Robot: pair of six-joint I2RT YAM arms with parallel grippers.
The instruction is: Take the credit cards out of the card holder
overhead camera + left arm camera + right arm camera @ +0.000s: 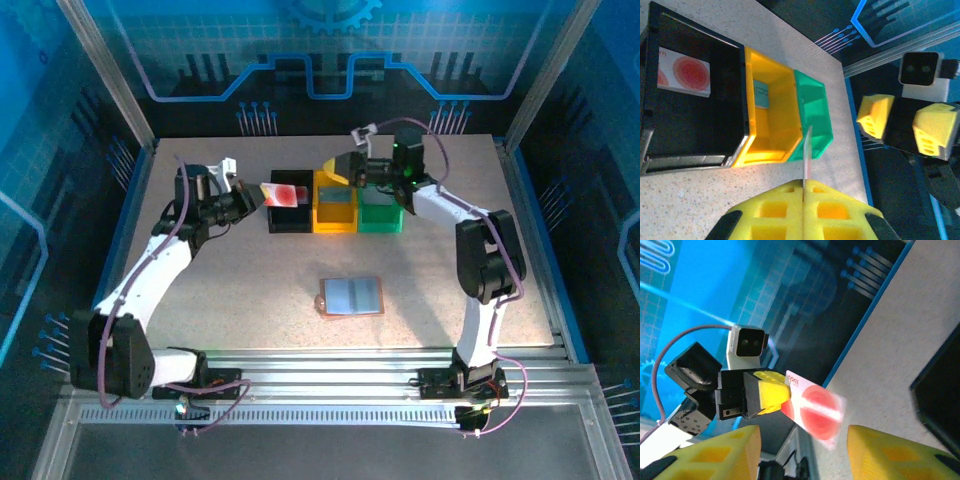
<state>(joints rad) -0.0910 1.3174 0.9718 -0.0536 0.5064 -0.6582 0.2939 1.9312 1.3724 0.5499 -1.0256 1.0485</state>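
The card holder (pixel 352 296) lies open on the table in front of the bins, its grey-blue lining facing up. My left gripper (pixel 804 184) is shut on a red credit card (pixel 816 410), which I see edge-on in the left wrist view and which hangs over the black bin (pixel 290 215). Another red-patterned card (pixel 684 75) lies flat on the black bin's floor. A teal card (pixel 761 95) rests in the yellow bin (pixel 336 205). Above that yellow bin, my right gripper (pixel 802 455) stands open with nothing between its fingers.
A green bin (pixel 381 212) stands to the right of the yellow one, the three in a row at the back middle. The table's far edge and blue wall run just behind them.
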